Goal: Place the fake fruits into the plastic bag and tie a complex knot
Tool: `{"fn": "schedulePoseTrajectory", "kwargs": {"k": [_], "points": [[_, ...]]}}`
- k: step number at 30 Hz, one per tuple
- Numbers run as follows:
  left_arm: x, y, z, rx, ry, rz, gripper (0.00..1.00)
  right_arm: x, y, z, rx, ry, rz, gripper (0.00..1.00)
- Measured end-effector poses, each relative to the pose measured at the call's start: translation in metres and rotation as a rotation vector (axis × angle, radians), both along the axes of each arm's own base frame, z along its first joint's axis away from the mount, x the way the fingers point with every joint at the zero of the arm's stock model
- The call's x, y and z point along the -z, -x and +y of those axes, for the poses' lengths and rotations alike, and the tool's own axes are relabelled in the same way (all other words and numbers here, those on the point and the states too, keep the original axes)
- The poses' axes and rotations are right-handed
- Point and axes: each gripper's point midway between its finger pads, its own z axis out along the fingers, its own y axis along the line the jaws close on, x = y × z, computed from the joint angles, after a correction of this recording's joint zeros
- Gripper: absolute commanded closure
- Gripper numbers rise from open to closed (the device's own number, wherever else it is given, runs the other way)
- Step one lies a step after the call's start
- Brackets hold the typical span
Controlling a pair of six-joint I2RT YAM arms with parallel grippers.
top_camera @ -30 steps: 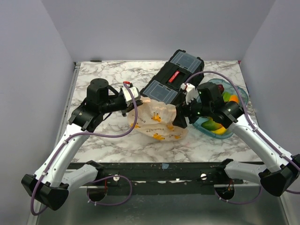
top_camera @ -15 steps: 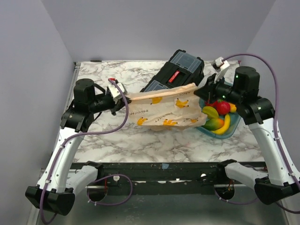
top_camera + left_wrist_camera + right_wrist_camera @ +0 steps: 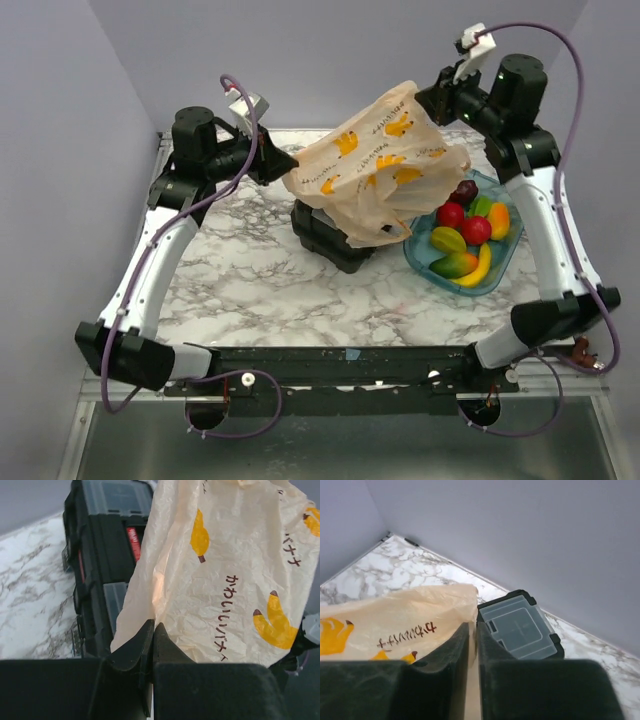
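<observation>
Pinching the plastic bag at its left end with the left gripper, jaws pressed together on a fold of the film in the left wrist view; at the opposite end the right gripper, fingers slightly apart and opening at the peach edge. Hoisted well higher than half a second ago, with both arms raised and the right end uppermost. No longer stretched low in front of the black toolbox but hanging slack in the air above it, covering most of its lid. Printed with yellow bananas and dark lettering. Off to the right on the marble table, the fake fruits as before, heaped in the blue tray, none in the bag.
</observation>
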Motion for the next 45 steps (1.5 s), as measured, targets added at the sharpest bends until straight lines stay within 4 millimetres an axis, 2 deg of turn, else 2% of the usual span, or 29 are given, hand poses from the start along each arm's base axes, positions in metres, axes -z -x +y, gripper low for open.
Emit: {"fn": "schedulePoseTrajectory", "kwargs": {"k": [2,3,5,7,10,14,17,22,26,30,33,36,39,40,41,42,44,45], "points": [[0.021,-0.031,0.005,-0.079,0.003,0.097,1.00,0.015,-0.030,0.001,0.024,0.034,0.029,0.46],[0.028,-0.039,0.007,-0.102,0.002,0.125,1.00,0.025,-0.040,0.002,0.027,0.049,0.050,0.37],[0.053,-0.063,0.014,-0.160,-0.018,0.198,1.00,0.049,-0.047,0.001,0.025,0.086,0.106,0.28],[0.078,-0.078,0.021,-0.204,-0.044,0.262,1.00,0.071,-0.040,-0.002,0.014,0.125,0.151,0.27],[0.103,-0.089,0.029,-0.242,-0.092,0.315,1.00,0.089,-0.012,-0.009,-0.011,0.181,0.180,0.24],[0.113,-0.097,0.035,-0.257,-0.133,0.322,1.00,0.081,0.021,-0.016,-0.046,0.232,0.141,0.22],[0.111,-0.101,0.036,-0.248,-0.160,0.302,1.00,0.080,0.027,-0.018,-0.056,0.262,0.111,0.22],[0.112,-0.114,0.040,-0.232,-0.200,0.271,1.00,0.106,0.007,-0.019,-0.056,0.292,0.134,0.19],[0.122,-0.121,0.047,-0.222,-0.226,0.283,1.00,0.144,-0.026,-0.016,-0.049,0.299,0.205,0.17],[0.127,-0.126,0.049,-0.198,-0.251,0.271,1.00,0.165,-0.046,-0.015,-0.033,0.302,0.228,0.16],[0.127,-0.131,0.049,-0.171,-0.270,0.252,1.00,0.172,-0.058,-0.014,-0.023,0.305,0.220,0.22],[0.124,-0.138,0.048,-0.151,-0.290,0.216,1.00,0.182,-0.070,-0.016,-0.001,0.316,0.220,0.39],[0.124,-0.144,0.052,-0.139,-0.309,0.190,1.00,0.197,-0.079,-0.020,0.026,0.336,0.238,0.71],[0.124,-0.145,0.054,-0.135,-0.309,0.185,1.00,0.202,-0.079,-0.021,0.030,0.344,0.247,0.92],[0.123,-0.145,0.057,-0.133,-0.306,0.184,1.00,0.206,-0.078,-0.022,0.031,0.350,0.253,0.99],[0.121,-0.145,0.061,-0.129,-0.296,0.182,0.99,0.208,-0.078,-0.023,0.031,0.357,0.255,0.99],[0.117,-0.147,0.071,-0.127,-0.273,0.173,0.85,0.208,-0.077,-0.023,0.031,0.354,0.258,1.00],[0.114,-0.148,0.077,-0.128,-0.265,0.164,0.72,0.208,-0.077,-0.022,0.028,0.352,0.258,0.99]]}}
